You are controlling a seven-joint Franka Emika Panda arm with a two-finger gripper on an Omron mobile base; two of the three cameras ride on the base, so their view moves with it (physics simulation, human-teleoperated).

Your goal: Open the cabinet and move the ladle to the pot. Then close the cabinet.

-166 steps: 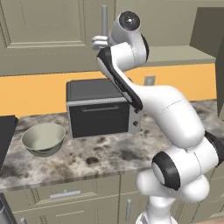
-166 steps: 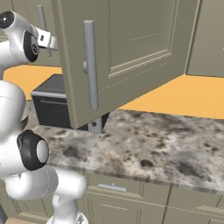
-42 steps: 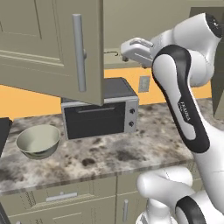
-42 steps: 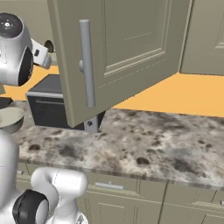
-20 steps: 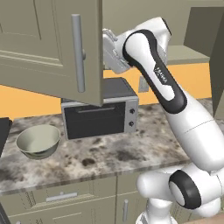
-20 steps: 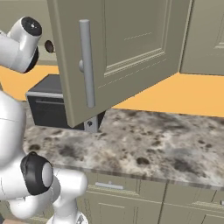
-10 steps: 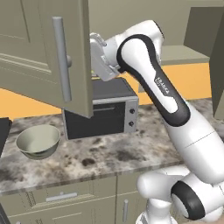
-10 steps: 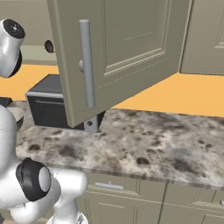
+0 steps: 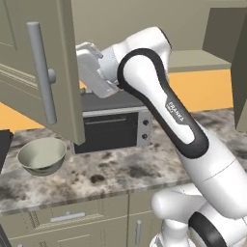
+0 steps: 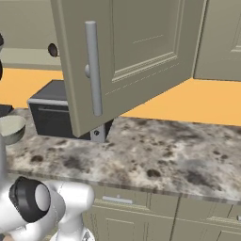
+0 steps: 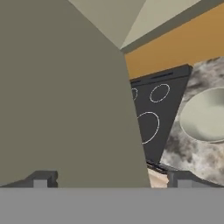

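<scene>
Tool [image 11: 109, 177] spread wide and empty, its two dark tips showing low in the hand view, the robot's hand presses up behind the left door [image 9: 38, 72] of the cabinet [image 10: 141, 52], which has swung further out over the last second and now stands well clear of the frame. Left to right in the left base view: the door's long silver handle [image 9: 41, 79], a pale bowl [image 9: 42, 155] on the speckled desk [image 9: 120, 173] below it, the white hand tucked just behind the door's edge, then a dark toaster oven [image 9: 113, 128] against the orange wall. From the right base view the right door also hangs open over the desk. With both doors open, the opening step looks about done. Both the ladle and the pot, that pale bowl, can be made out, so the reach inside is judged the next stage.
</scene>
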